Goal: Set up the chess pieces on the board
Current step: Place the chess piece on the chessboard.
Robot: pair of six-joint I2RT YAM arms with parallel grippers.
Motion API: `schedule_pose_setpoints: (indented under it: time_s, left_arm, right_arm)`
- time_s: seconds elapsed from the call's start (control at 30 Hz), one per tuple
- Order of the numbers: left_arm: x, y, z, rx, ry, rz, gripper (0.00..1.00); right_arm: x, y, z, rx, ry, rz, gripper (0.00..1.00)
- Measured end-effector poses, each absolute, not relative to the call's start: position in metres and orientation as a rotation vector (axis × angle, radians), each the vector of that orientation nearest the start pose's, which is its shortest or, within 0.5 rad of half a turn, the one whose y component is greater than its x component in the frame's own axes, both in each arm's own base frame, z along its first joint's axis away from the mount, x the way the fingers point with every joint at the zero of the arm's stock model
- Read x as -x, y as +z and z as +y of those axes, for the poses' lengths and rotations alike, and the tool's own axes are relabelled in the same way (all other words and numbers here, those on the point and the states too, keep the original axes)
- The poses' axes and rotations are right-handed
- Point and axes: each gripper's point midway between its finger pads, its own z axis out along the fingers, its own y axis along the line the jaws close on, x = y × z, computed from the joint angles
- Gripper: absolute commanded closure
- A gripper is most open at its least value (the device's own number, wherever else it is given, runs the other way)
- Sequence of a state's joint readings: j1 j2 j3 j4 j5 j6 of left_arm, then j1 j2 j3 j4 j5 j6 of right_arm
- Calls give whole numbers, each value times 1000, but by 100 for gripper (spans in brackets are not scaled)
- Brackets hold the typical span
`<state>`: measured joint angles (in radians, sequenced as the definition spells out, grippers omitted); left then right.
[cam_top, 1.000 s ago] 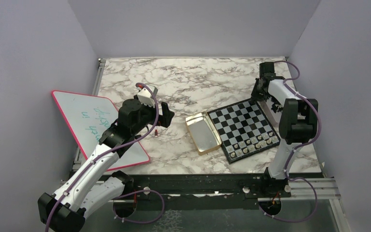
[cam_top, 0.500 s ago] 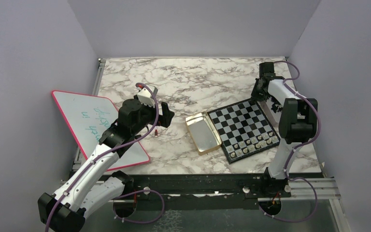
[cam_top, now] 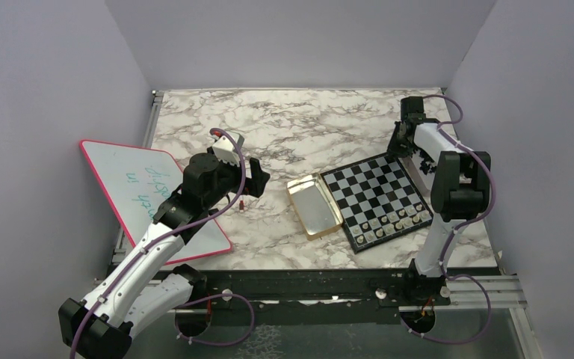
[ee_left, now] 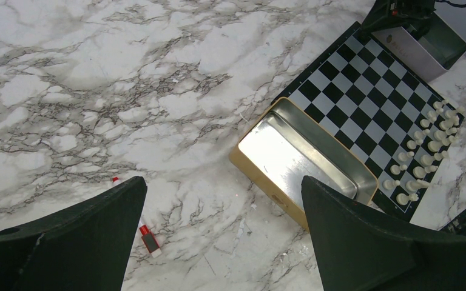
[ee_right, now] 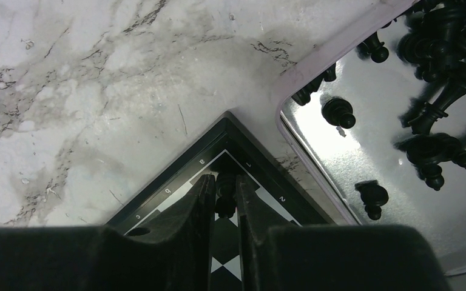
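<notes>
The board [cam_top: 377,196] lies at the right of the marble table, with pale chess pieces [cam_top: 396,221] lined up along its near rows. My right gripper [cam_top: 397,146] is down at the board's far corner. In the right wrist view its fingers [ee_right: 225,179] close on a black chess piece [ee_right: 226,197] that stands over the corner square by the lettered border [ee_right: 176,182]. Several more black pieces [ee_right: 437,79] lie in a shiny tray to the right. My left gripper [ee_left: 221,182] hangs open above bare marble, holding nothing.
An open gold tin [cam_top: 314,206] lies against the board's left edge. A small red object [cam_top: 243,203] rests on the marble under the left arm. A pink-rimmed whiteboard [cam_top: 149,198] overhangs the left table edge. The tray's rim [ee_right: 315,60] nearly touches the board corner.
No visible movement in the top view; both arms stay in place.
</notes>
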<state>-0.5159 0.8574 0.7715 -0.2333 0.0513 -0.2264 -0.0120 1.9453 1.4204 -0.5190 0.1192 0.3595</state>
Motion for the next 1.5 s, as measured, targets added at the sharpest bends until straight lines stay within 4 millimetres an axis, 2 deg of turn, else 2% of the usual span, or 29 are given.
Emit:
schedule_pose_setpoints:
  time_s: [0.2, 1.33, 1.5]
  left_arm:
    - [-269, 235, -174, -314, -551, 1902, 1]
    - [-269, 235, -174, -316, -549, 1901, 1]
    - [-269, 235, -174, -316, -550, 1902, 1]
  right_arm:
    - [-450, 46, -10, -529, -26, 2565, 71]
    - [-450, 46, -6, -528, 4, 2568, 70]
    - [-452, 51, -7, -528, 4, 2564, 64]
